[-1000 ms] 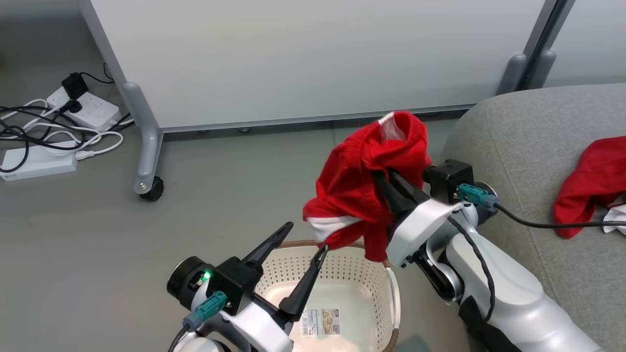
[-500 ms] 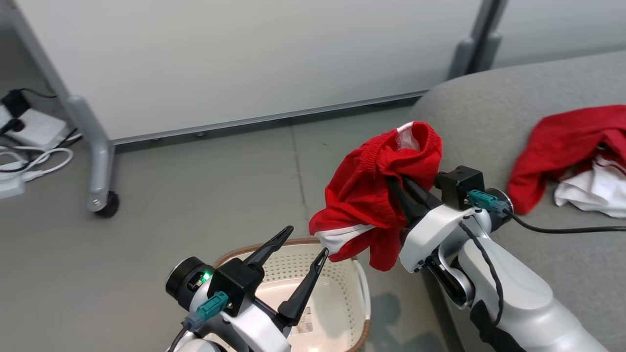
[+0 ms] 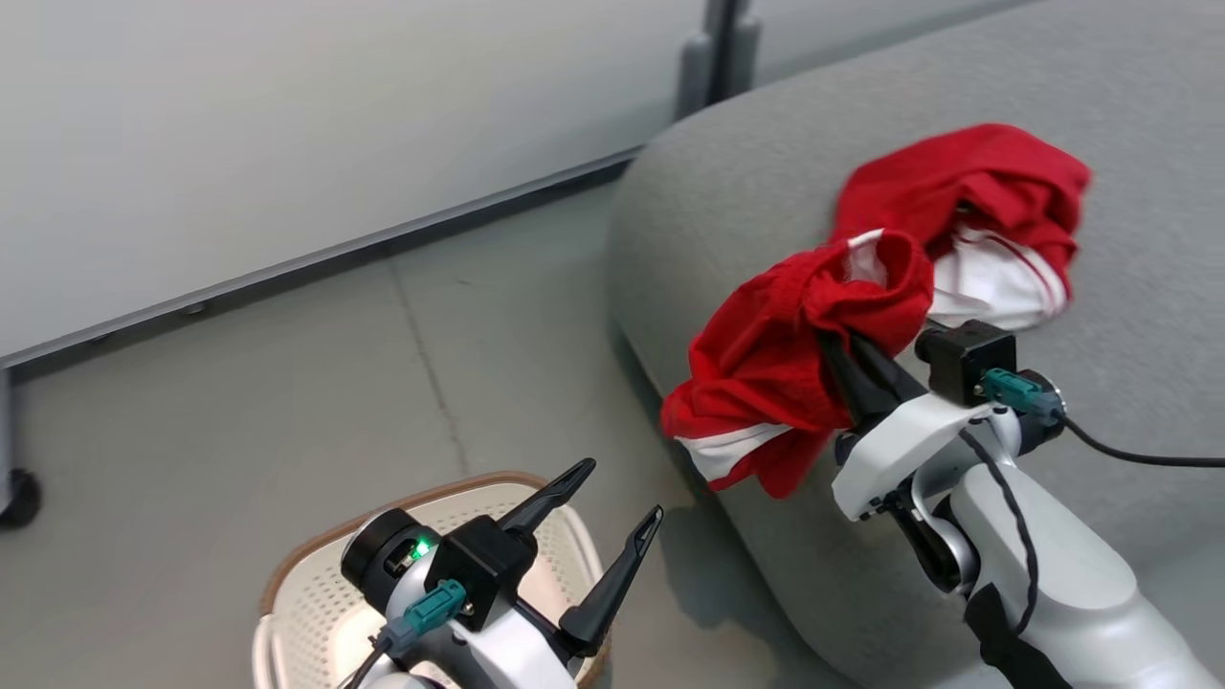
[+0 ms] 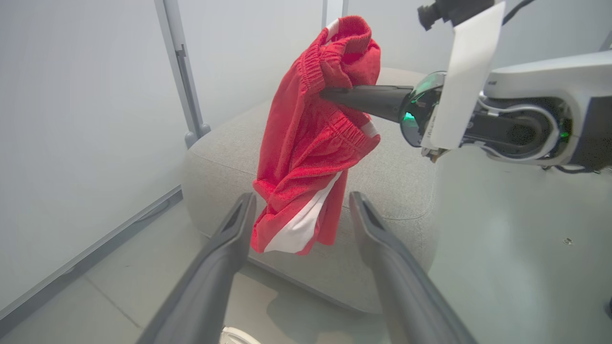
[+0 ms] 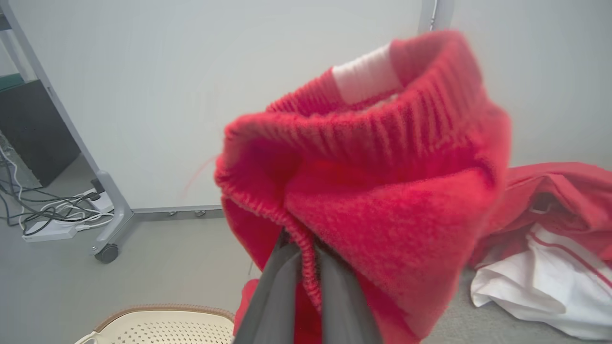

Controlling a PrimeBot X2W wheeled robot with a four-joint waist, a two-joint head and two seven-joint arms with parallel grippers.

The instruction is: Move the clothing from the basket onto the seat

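A pair of red shorts with a white stripe [image 3: 766, 368] hangs bunched from my right gripper [image 3: 831, 337], which is shut on the waistband. The shorts [image 4: 306, 157] dangle above the front left edge of the grey seat [image 3: 766, 191]. In the right wrist view the fingers [image 5: 282, 286] pinch the red fabric [image 5: 382, 191]. More clothing, red with a white piece [image 3: 976, 182], lies crumpled on the seat behind. My left gripper [image 3: 620, 490] is open and holds nothing above the cream basket [image 3: 306, 603], whose inside is mostly hidden by the arm.
A white partition panel [image 3: 287, 144] stands behind on grey legs [image 3: 713, 48]. A caster [image 3: 19, 498] sits at the far left. Power strips and cables [image 5: 52, 220] lie on the grey floor beyond the panel's leg [image 5: 107, 239].
The camera has swung right. My right gripper has carried the red shorts from above the basket to over the seat's edge. The left gripper stays open over the basket.
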